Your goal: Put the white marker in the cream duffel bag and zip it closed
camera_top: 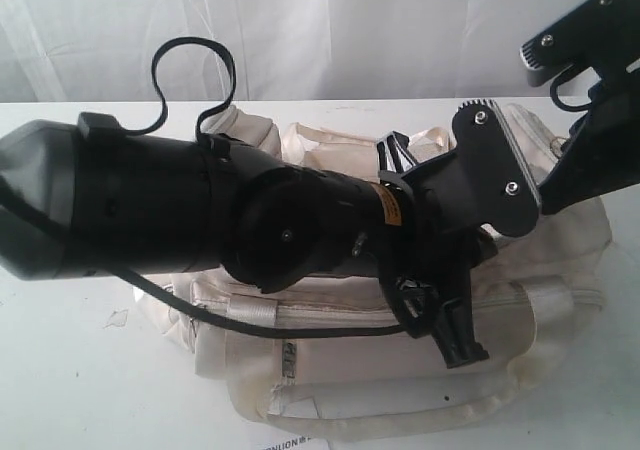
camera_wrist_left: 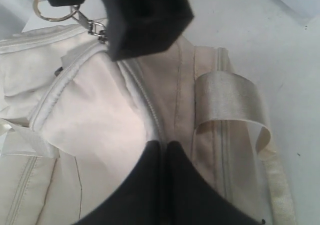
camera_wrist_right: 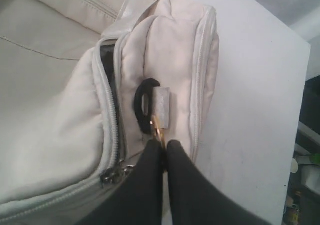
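The cream duffel bag lies on the white table, filling both wrist views. My left gripper is shut right where the grey zip meets its fingertips, and the bag's edge is between them. It reaches across over the bag's middle. At the bag's end, my right gripper is shut on a key ring fixed to the zip slider. The zip slider sits beside it, and a dark slit shows higher along that zip. The white marker is not in view.
My left arm fills the near middle of the exterior view and hides much of the bag. A satiny strap handle loops up beside the zip. A key ring is held in the right gripper.
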`<act>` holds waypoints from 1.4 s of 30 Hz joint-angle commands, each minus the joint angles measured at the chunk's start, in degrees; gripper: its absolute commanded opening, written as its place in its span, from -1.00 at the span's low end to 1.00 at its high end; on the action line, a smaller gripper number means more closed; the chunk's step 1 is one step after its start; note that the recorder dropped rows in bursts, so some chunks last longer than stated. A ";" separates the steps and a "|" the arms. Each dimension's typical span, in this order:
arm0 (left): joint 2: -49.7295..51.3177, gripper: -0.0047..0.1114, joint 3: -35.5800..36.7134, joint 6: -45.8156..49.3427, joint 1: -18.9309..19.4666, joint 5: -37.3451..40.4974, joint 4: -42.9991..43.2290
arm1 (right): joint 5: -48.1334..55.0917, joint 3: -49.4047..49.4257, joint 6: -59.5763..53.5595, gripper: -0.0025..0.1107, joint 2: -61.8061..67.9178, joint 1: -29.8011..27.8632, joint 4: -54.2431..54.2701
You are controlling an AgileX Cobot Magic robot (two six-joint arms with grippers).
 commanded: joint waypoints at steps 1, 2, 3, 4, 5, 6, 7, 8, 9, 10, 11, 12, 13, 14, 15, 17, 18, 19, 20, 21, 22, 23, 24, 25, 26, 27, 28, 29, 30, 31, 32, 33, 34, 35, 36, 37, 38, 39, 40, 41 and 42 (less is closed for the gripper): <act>-0.37 -0.92 -0.35 -0.54 -1.51 2.86 -0.69 | -2.12 0.09 0.58 -0.96 0.83 -0.61 -4.97; -0.37 -0.92 -0.35 -0.54 -1.88 3.10 -0.69 | -1.99 0.09 1.22 -0.96 1.27 -0.61 -5.74; -0.37 -0.92 -0.35 -0.54 -2.03 3.44 -0.69 | -1.83 0.09 2.13 -0.96 1.80 -0.90 -6.59; -0.37 -0.92 -0.35 -0.54 -2.14 3.66 -0.69 | -2.07 0.09 2.54 -0.96 2.10 -1.35 -6.77; -0.37 -0.92 -0.35 -0.54 -2.25 4.26 -0.69 | -2.56 0.09 2.53 -0.96 2.49 -1.68 -6.90; -0.37 -0.92 -0.35 -0.54 -2.25 4.77 -0.69 | -3.51 0.09 2.53 -0.96 2.73 -2.25 -7.04; -0.37 -0.92 -0.35 -0.54 -2.42 5.15 -0.69 | -4.29 -0.04 2.53 -0.96 3.01 -2.65 -7.29; -0.37 -0.92 -0.35 -0.54 -2.40 6.07 -0.69 | -4.88 -0.13 2.53 -0.96 3.25 -2.96 -7.34; -0.37 -0.92 -0.35 -0.54 -2.63 6.59 -0.69 | -5.49 -0.45 2.53 -0.96 3.72 -3.55 -7.46; -0.37 -0.92 -0.35 -0.54 -2.63 6.90 -0.69 | -5.72 -0.82 2.53 -0.96 4.18 -4.01 -7.46; -0.37 -0.92 -0.35 -0.54 -2.63 7.05 -0.69 | -5.99 -1.17 2.53 -0.96 4.63 -4.64 -7.46; -0.37 -0.92 -0.35 -0.54 -2.63 7.05 -0.69 | -6.08 -1.72 2.53 -0.96 5.43 -5.10 -7.46; -0.48 -0.92 -0.35 -0.54 -2.63 7.02 -0.69 | -6.38 -2.12 2.53 -0.96 5.91 -5.65 -7.58; -0.48 -0.92 -0.35 -0.54 -2.63 7.02 -0.69 | -6.80 -2.46 2.53 -0.96 6.38 -5.82 -7.69; -0.48 -0.92 -0.35 -0.54 -2.63 6.91 -0.69 | -7.43 -2.91 2.53 -0.96 6.95 -6.21 -7.67; -0.48 -0.92 -0.35 -0.54 -2.63 7.08 -0.69 | -8.48 -3.94 2.41 -0.96 8.09 -6.22 -7.67; -0.48 -0.92 -0.35 -0.54 -2.63 7.16 -0.69 | -8.90 -4.54 2.29 -0.96 8.79 -6.22 -7.67; -0.48 -0.92 -0.35 -0.54 -2.63 7.16 -0.69 | -9.20 -5.33 2.29 -0.96 9.62 -6.22 -7.67; -0.48 -0.92 -0.35 -0.54 -2.63 7.30 -0.69 | -9.33 -6.17 2.29 -0.96 10.54 -6.22 -7.67; -0.48 -0.92 -0.35 -0.54 -2.63 7.30 -0.69 | -9.33 -7.67 2.29 -0.96 12.34 -6.22 -7.67; -0.48 -0.92 -0.35 -0.54 -2.63 7.40 -0.69 | -9.33 -8.49 2.29 -0.96 13.26 -6.22 -7.67; -0.48 -0.92 -0.35 -0.54 -2.63 7.40 -0.69 | -9.33 -9.29 2.29 -0.96 14.08 -6.22 -7.67; -0.48 -0.92 -0.35 -0.54 -2.63 7.40 -0.69 | -9.33 -9.85 2.29 -0.96 14.70 -6.22 -7.67; -0.48 -0.92 -0.35 -0.54 -2.63 7.40 -0.69 | -9.33 -10.61 2.29 -0.96 15.38 -6.22 -7.67; -0.48 -0.92 -0.35 -0.54 -2.63 7.69 -0.69 | -9.33 -12.10 2.29 -0.96 16.63 -6.22 -7.67; -0.48 -0.92 -0.35 -0.54 -2.63 7.84 -0.69 | -9.33 -12.70 2.29 -0.96 17.15 -6.22 -7.67; -0.48 -0.92 -0.35 -0.54 -2.63 8.22 -0.69 | -9.87 -14.13 2.39 -0.96 18.22 -6.22 -7.67; -0.48 -0.92 -0.35 -0.54 -2.63 8.24 -0.69 | -10.12 -14.85 2.39 -0.96 18.71 -6.22 -7.67; -0.48 -0.92 -0.35 -0.54 -2.63 8.36 -0.69 | -10.21 -16.61 2.52 -0.96 19.96 -6.22 -7.67; -0.48 -0.92 -0.35 -0.54 -2.63 8.36 -0.69 | -10.21 -17.75 2.73 -0.96 20.88 -6.22 -7.67; -0.48 -0.92 -0.35 -0.54 -2.63 8.36 -0.69 | -10.21 -18.80 2.73 -0.96 21.72 -6.22 -7.67; -0.48 -0.92 -0.35 -0.54 -2.63 8.36 -0.69 | -10.21 -19.71 2.73 -0.96 22.51 -6.22 -7.67; -0.48 -0.92 -0.35 -0.54 -2.63 8.36 -0.69 | -10.21 -20.63 2.73 -0.96 23.25 -6.22 -7.67; -0.48 -0.92 -0.35 -0.54 -2.63 8.36 -0.69 | -10.21 -21.55 2.73 -0.96 24.08 -6.22 -7.46; -0.48 -0.92 -0.35 -0.54 -2.63 8.36 -0.69 | -9.95 -22.21 2.73 -0.96 24.66 -6.22 -7.35; -0.48 -0.92 -0.35 -0.54 -2.63 8.48 -0.69 | -9.94 -22.50 2.73 -0.96 25.04 -6.22 -7.35; -0.48 -0.92 -0.35 -0.54 -2.63 8.48 -0.69 | -9.94 -22.73 2.73 -0.96 25.21 -6.22 -7.03; -0.48 -0.92 -0.35 -0.54 -2.63 8.48 -0.69 | -9.94 -22.73 2.73 -0.96 25.21 -6.22 -6.81; -0.48 -0.92 -0.35 -0.54 -2.63 8.48 -0.69 | -9.94 -22.73 2.73 -0.96 25.21 -6.22 -6.68; -0.48 -0.92 -0.35 -0.54 -2.63 8.48 -0.69 | -9.68 -22.73 2.73 -0.96 25.21 -6.22 -6.39; -0.48 -0.92 -0.35 -0.54 -2.63 8.48 -0.69 | -9.37 -22.73 2.73 -0.96 25.21 -6.22 -6.23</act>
